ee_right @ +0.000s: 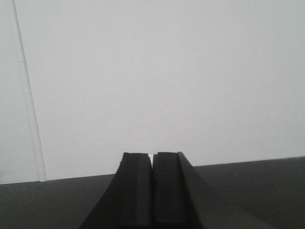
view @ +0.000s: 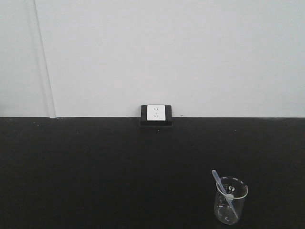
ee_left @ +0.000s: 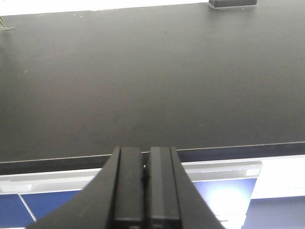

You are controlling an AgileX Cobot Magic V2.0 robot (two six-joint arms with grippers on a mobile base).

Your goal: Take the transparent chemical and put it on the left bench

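Note:
The transparent chemical point(view: 231, 200) is a small clear glass beaker with a pale dropper leaning in it; it stands at the near right of a black counter point(view: 95, 167) in the front view. Neither wrist view shows the beaker. My left gripper point(ee_left: 146, 155) is shut, nothing between its fingers, hovering just off the counter's near edge. My right gripper point(ee_right: 152, 160) is also shut and empty, pointing at the white wall above the black surface. Neither gripper appears in the front view. The left bench is out of view.
A white wall socket on a black block point(view: 156, 115) sits at the back of the counter against the white wall point(view: 167, 52). A white and blue cabinet front point(ee_left: 228, 191) shows below the counter's edge. A bit of green plant point(ee_left: 4, 25) shows at the far left.

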